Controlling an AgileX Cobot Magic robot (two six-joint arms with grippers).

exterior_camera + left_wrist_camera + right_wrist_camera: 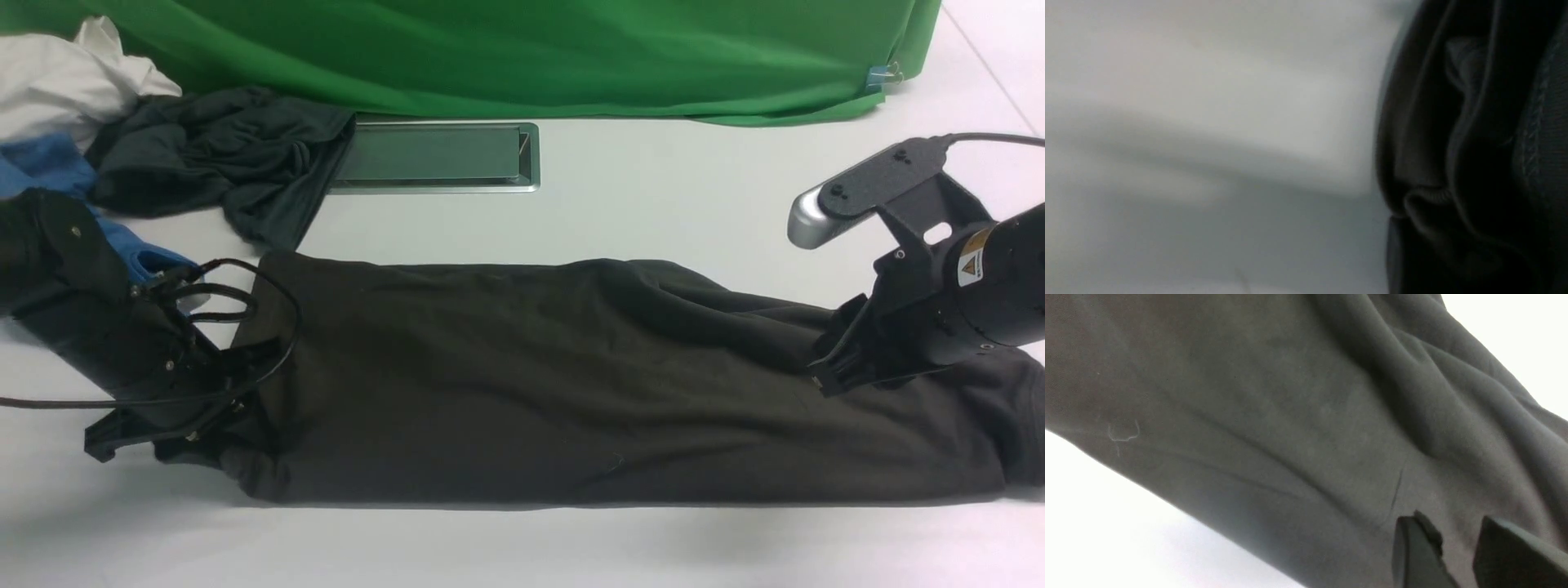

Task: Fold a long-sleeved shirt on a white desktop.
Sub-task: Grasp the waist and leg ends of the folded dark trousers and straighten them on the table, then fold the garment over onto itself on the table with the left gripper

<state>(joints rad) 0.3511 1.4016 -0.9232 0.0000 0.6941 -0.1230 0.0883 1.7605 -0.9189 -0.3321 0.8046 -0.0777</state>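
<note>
Nearest me, long-sleeved shirt (522, 384) lies lengthwise between my 2 arms: left gripper (175, 416) at its left end, jaw state unclear; right gripper (841, 367) part open above its right part.

A bright green cloth backdrop (522, 57) hangs across the far side ahead of me, its hem lying in folds. Far left, I see a white cloth (65, 82), a dark grey garment (220, 147) and a blue shirt (57, 167) heaped together under soft, even light.

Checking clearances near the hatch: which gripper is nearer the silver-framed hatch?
Left. The left gripper sits nearer and left of the hatch; the right gripper lies far right.
</note>
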